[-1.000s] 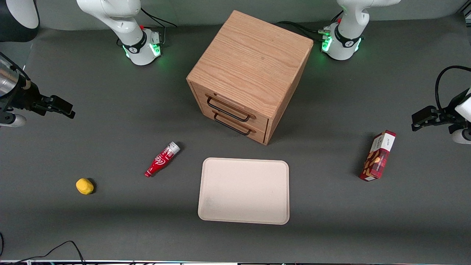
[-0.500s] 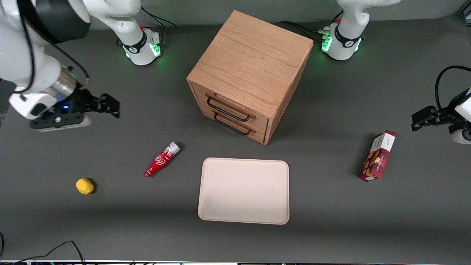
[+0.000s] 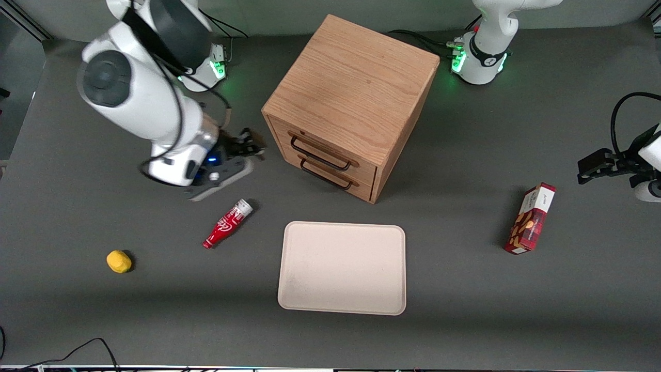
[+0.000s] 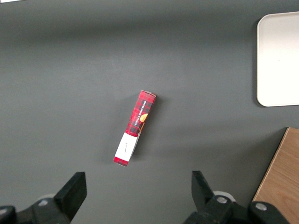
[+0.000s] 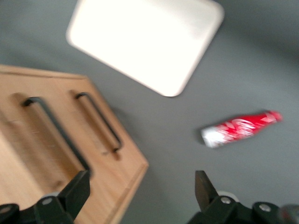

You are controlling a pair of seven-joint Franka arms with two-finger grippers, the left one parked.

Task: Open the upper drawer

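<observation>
Front view first, sweeping across with the cabinet (image 3: pixel 351 103) as my marker. Well off toward the working arm's end of the counter (image 3: pixel 77 320) sits a small yellow lump (image 3: pixel 119 261), nearer the camera than the cabinet. Next comes the gripper (image 3: pixel 252 143), hanging just beside the cabinet's front corner, short of both handles and touching nothing; the wrist view shows its jaws spread wide with only air between them. A red bottle (image 3: pixel 227 223) lies on its side nearer the camera than the gripper.

Then the cabinet itself, with the upper drawer (image 3: pixel 324 153) shut flush in its face, directly above the lower drawer (image 3: pixel 330 176). A pale tray (image 3: pixel 342 267) lies flat in front of the cabinet, and a red box (image 3: pixel 532 219) stands toward the parked arm's end.

That upper drawer looks like solid, stiff wood, shallow and probably light. Its handle (image 5: pixel 56 136) is a thin black wire bar, hard and likely slick, standing a little off the wood. I'd take it at the middle of the bar and pull straight out from the face. The cabinet looks heavy enough to stay put, though an off-centre tug might twist it.
</observation>
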